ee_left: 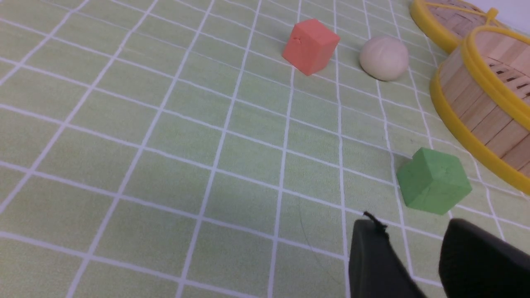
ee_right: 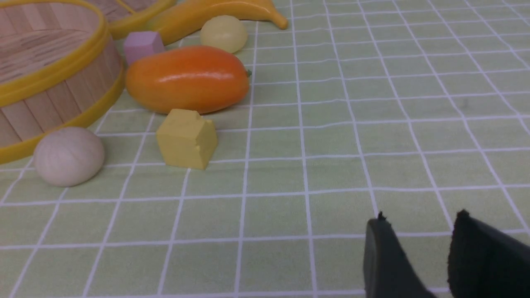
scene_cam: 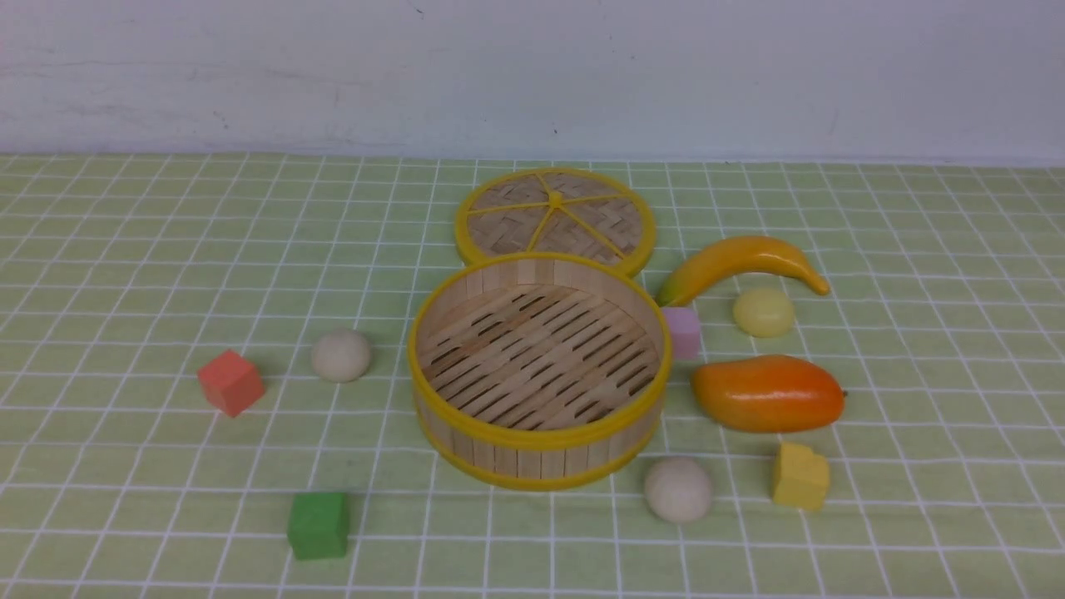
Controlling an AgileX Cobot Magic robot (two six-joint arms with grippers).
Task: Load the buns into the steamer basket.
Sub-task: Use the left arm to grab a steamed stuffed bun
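One steamer basket (scene_cam: 539, 456) on pale-green gridded cloth (scene_cam: 125, 249); white wall (scene_cam: 532, 66) behind.

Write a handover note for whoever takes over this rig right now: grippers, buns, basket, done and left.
Left gripper: open, nothing between the fingers.
Right gripper: open, nothing between the fingers.
Steamer basket: mid-table, nothing in it.
Off-white bun: on the cloth left of the basket, by the red cube.
Second off-white bun: on the cloth at the basket's near right.
Pale yellow bun: right of the basket, between banana and mango.
Done: nothing. Left: all three buns.
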